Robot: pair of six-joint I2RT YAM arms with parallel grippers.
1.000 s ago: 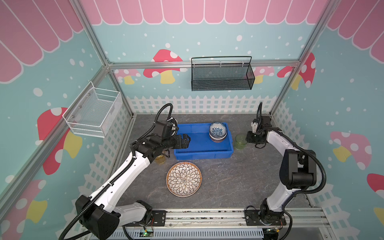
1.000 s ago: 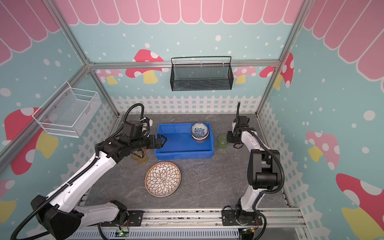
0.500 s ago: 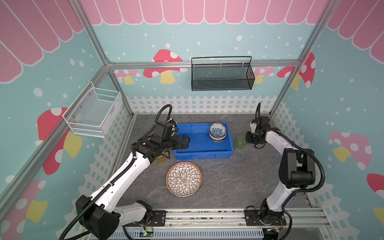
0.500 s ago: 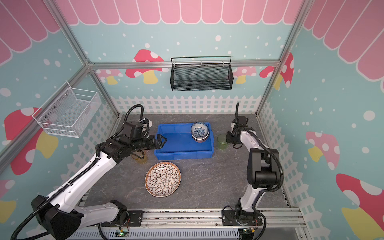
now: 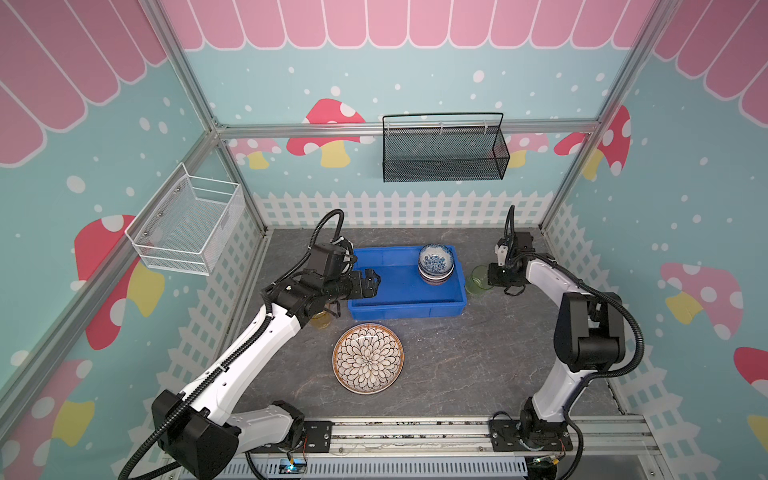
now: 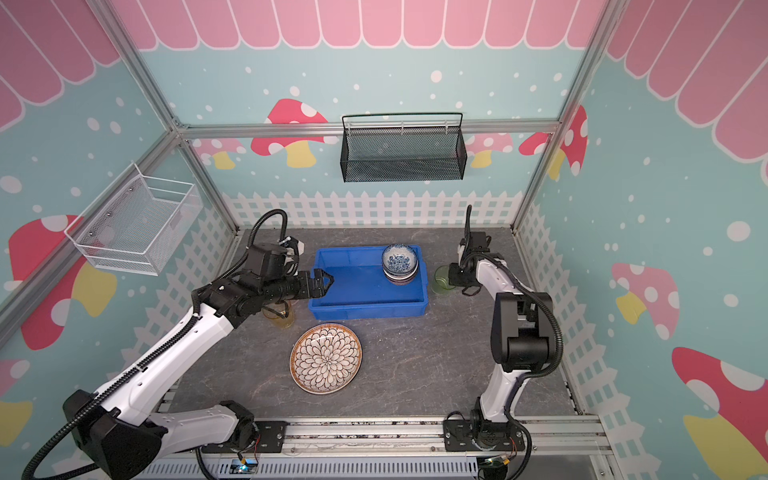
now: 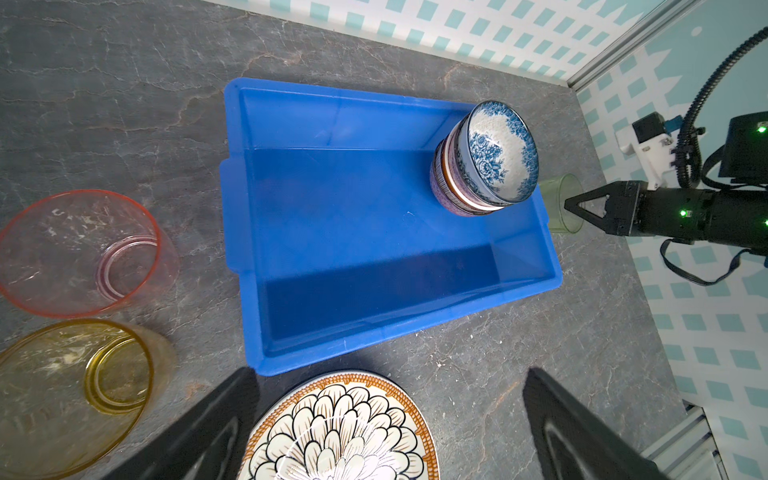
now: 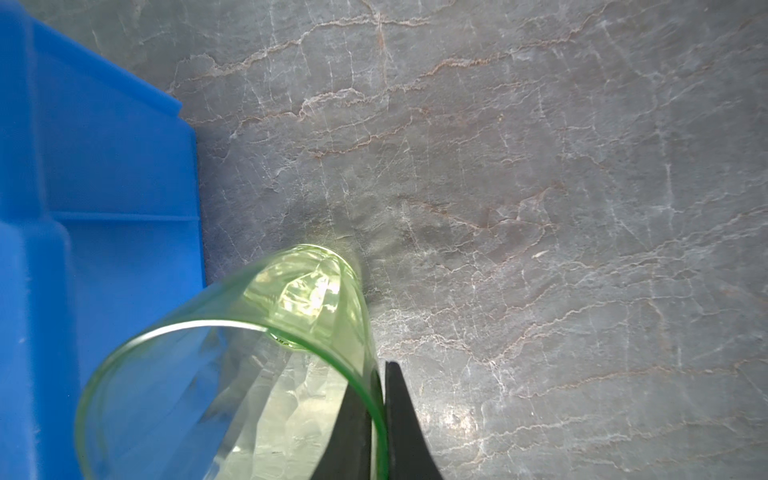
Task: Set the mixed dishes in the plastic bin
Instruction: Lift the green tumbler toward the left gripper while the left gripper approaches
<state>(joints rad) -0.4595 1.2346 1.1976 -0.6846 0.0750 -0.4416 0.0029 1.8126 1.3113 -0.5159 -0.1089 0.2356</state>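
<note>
- right hand [image 8: 379, 376] clamped on the wall of the translucent green cup [image 8: 316, 291]
- left hand [image 5: 371, 282] wide open, empty, over blue plastic bin [image 5: 399, 308]
- patterned bowls [image 5: 435, 262] stacked at its 2 o'clock

- Left black parallel gripper [image 5: 375, 283] hangs level, jaws spread wide, white arm stretched forward.
- Right black parallel gripper [image 8: 380, 376] pinches the translucent green cup [image 8: 291, 291] by its wall, seemingly one finger inside.
</note>
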